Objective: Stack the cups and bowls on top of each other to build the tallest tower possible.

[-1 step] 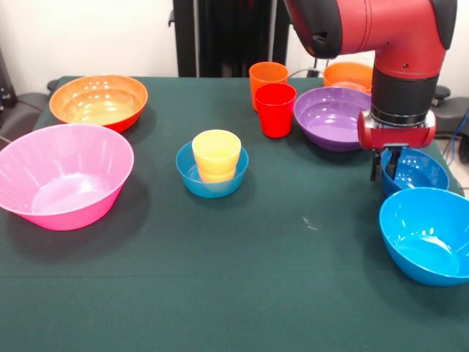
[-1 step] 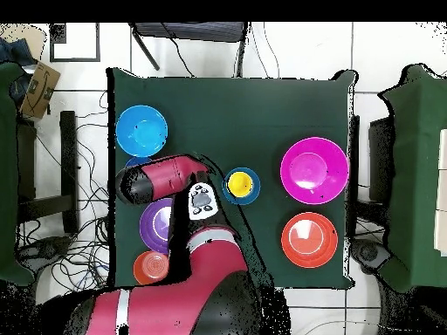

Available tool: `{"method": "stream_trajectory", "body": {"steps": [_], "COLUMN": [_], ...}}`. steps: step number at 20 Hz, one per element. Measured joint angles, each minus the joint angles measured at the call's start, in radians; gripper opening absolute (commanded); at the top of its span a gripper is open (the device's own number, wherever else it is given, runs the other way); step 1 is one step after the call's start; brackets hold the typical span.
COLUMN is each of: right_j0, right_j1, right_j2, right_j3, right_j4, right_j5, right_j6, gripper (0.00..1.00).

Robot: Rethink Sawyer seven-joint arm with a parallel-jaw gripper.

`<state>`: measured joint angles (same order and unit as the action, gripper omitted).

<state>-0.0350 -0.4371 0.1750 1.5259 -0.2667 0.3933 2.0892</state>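
The red and black arm (image 1: pixel 388 44) reaches down over the table's (image 1: pixel 242 293) right edge as seen from the front, and its pincer (image 1: pixel 387 165) hangs at the rim of a small blue bowl (image 1: pixel 416 170), dark fingers dipping just at the bowl's near-left lip. One finger is outside the bowl and one inside, but whether they are spread or pinching the rim I cannot tell.

Just in front of that bowl, close to the table's front right corner, sits the medium bright blue bowl (image 1: pixel 429 235), the two nearly touching. Behind the pincer stands the purple bowl (image 1: pixel 331 117), and behind that, by the back right corner, a small orange bowl (image 1: pixel 350 75) partly hidden by the arm.

The red cup (image 1: pixel 276 110) stands upright just left of the purple bowl, with the orange cup (image 1: pixel 268 79) right behind it, touching or nearly so.

Near the middle of the table the only stack so far: the yellow cup (image 1: pixel 216 155) sits upright inside another small blue bowl (image 1: pixel 212 176).

On the left side, the large pink bowl (image 1: pixel 62 176) lies near the left edge, and the large orange bowl (image 1: pixel 99 101) sits behind it towards the back left corner, the two apart
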Motion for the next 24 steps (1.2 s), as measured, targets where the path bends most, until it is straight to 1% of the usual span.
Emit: {"method": "stream_trajectory", "body": {"steps": [4,10,12,14,15,19,24], "right_j0": [0.0,-0.025,-0.051,-0.064,-0.08,-0.125,-0.176], "right_j1": [-0.014,-0.066,-0.091,-0.102,-0.115,-0.147,-0.177], "right_j2": [-0.003,0.001,0.005,0.007,0.009,0.013,0.021], "right_j3": [0.0,0.0,-0.003,-0.006,-0.01,-0.023,-0.026], "right_j4": [0.001,0.033,0.055,0.065,0.073,0.079,0.079], "right_j5": [0.007,0.09,0.147,0.173,0.203,0.271,0.3], "right_j6": [0.0,0.0,0.0,0.0,0.0,0.0,0.0], "gripper": [0.0,0.0,0.0,0.0,0.0,0.0,0.0]}}
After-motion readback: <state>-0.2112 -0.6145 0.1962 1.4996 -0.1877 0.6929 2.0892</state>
